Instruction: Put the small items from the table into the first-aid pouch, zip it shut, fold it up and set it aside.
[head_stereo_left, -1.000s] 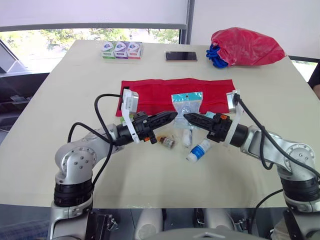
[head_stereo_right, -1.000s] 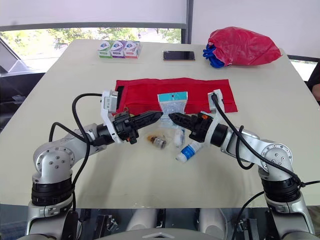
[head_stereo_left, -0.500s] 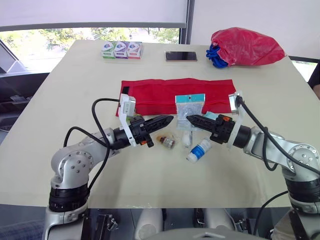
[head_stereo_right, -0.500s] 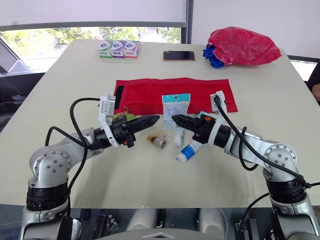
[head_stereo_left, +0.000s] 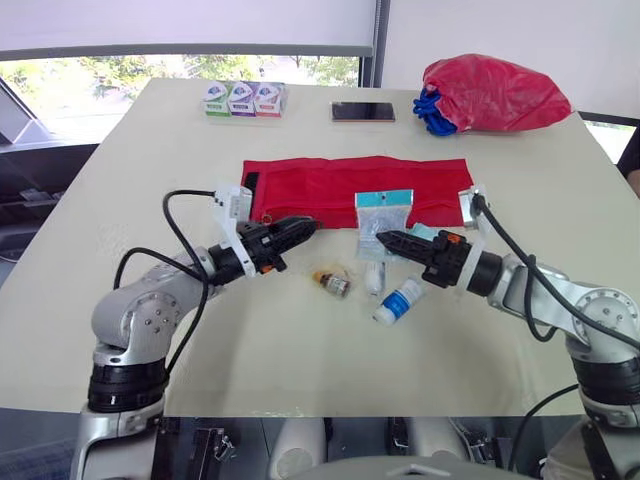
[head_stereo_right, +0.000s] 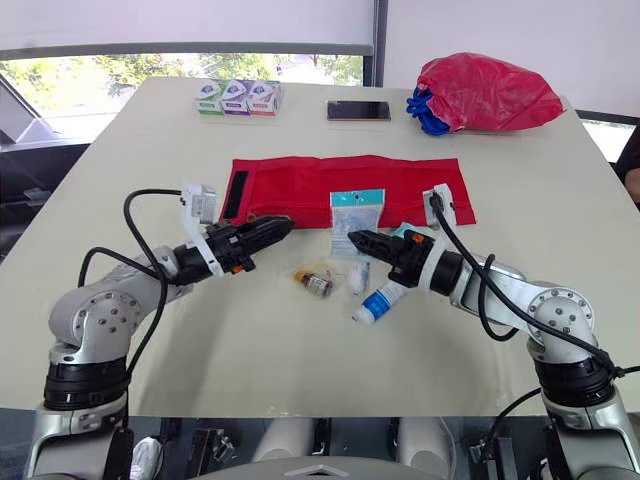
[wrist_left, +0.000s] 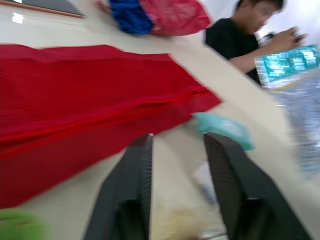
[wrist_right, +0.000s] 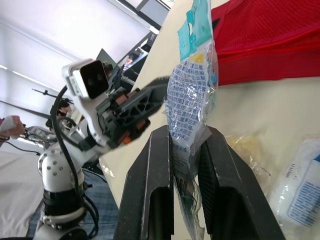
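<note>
noted right gripper (wrist_right: 186, 137) clamped on a packet's (wrist_right: 192, 95) lower edge, packet held up at the near edge of the pouch (head_stereo_left: 320, 185), spread flat mid-table; found left gripper (wrist_left: 180, 140) apart, empty. judged a slip or flop likely from so thin a hold, or a snag at the unheld pouch mouth. counted one pouch, one packet, one vial (head_stereo_left: 332, 283), one roll (head_stereo_left: 374, 276), one bottle (head_stereo_left: 398, 300), one teal sachet (head_stereo_left: 424, 231).

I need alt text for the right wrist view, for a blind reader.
The right gripper grips a clear plastic packet with a teal top between its two black fingers, above the table. Beyond it are the red pouch and the left gripper.
</note>
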